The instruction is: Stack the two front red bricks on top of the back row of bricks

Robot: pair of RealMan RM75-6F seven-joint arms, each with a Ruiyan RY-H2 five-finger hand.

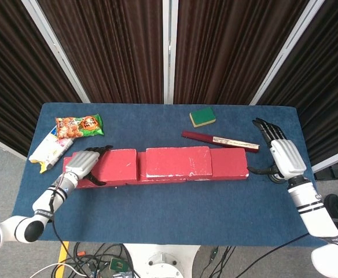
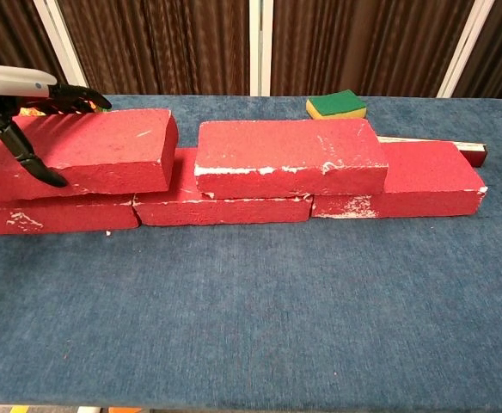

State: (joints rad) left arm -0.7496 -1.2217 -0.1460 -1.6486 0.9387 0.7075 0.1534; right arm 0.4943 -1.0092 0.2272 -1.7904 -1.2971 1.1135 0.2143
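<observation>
**Left hand grips the second brick on top of the back row**

The left hand [image 1: 83, 163] has its fingers clamped on a red brick [image 2: 83, 152] at the left of the frame, thumb down the front face. That brick rests on the back row of bricks [image 2: 225, 209], just beside the other stacked brick [image 2: 290, 157] at centre. The right hand [image 1: 283, 157] hovers at the right edge of the table [image 1: 157, 214], fingers spread apart and holding nothing, near the row's right end. A green sponge [image 1: 202, 117], a snack bag [image 1: 79, 125] and a dark red stick [image 1: 220, 140] lie behind the row.
</observation>
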